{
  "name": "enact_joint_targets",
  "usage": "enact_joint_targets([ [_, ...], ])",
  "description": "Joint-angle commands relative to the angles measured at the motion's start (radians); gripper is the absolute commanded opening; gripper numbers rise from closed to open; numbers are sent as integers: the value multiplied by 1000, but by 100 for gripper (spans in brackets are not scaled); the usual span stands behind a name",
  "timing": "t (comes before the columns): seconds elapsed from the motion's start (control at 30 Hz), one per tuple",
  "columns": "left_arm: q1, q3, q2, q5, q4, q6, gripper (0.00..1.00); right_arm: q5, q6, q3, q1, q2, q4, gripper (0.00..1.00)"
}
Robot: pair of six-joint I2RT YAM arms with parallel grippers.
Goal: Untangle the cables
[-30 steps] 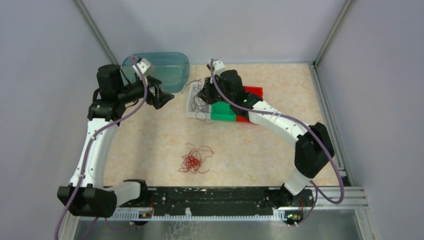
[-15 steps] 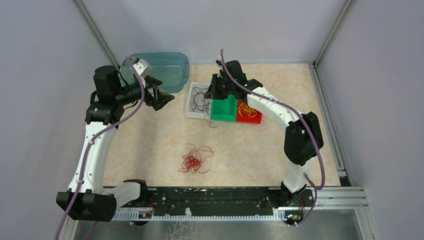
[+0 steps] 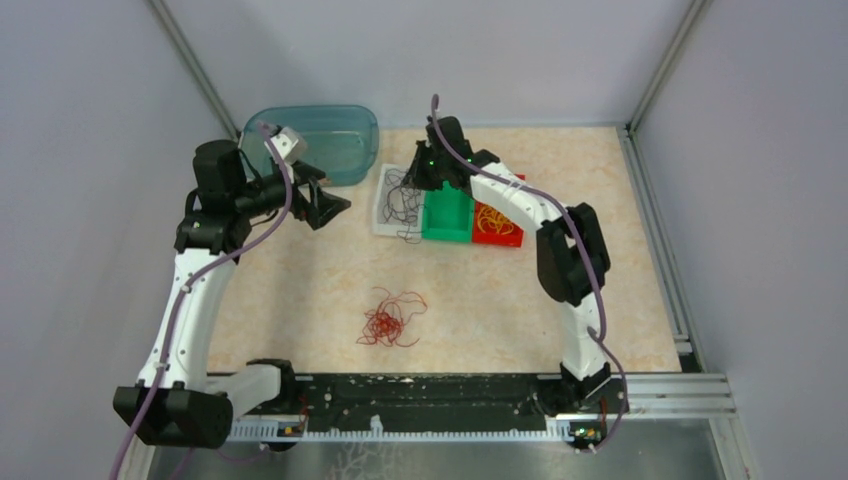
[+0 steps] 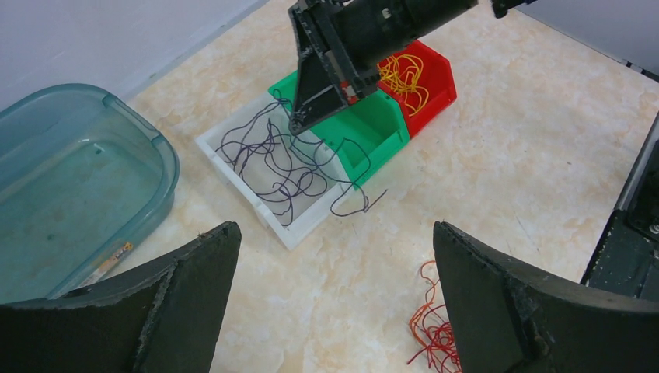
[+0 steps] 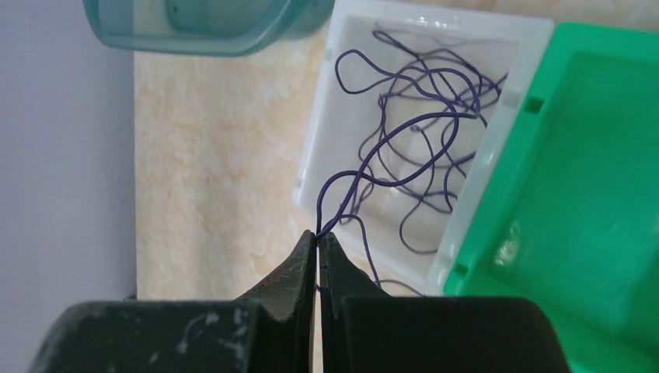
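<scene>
Thin dark cables [image 3: 400, 200] lie curled in a white bin [image 3: 383, 224], one end trailing over its front rim. My right gripper [image 5: 319, 235] hangs above that bin, shut on a strand of the dark cable [image 5: 429, 116] that rises from the pile. A loose tangle of red cables [image 3: 388, 320] lies on the table nearer the arms. Yellow cables [image 4: 404, 78] fill a red bin [image 4: 439, 74]. My left gripper [image 4: 334, 229] is open and empty, hovering left of the white bin and facing it.
A green bin [image 3: 447, 215] stands between the white and red bins, touching both. A teal plastic tub [image 3: 340, 125] sits at the back left, close behind my left gripper. Grey walls enclose the table on three sides.
My right gripper has come down and turned above the white bin, staying shut. My left gripper has shifted slightly forward and right.
</scene>
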Motion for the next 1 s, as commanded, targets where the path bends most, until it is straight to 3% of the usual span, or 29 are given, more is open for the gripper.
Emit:
enact_joint_targets([
  [0.0,-4,15,-14,-3,-8,-4,99,50,41,133,-1,100,54,0],
  [0.2,-2,20,-16,-8,-20,11,99,69,59,113,2,152,197,0],
  [0.53,-2,14,-14,-10,-19,15,99,183,-209,15,32,132,407,0],
  [0.97,-2,29,-13,-29,-33,22,99,263,-359,-90,67,148,606,0],
])
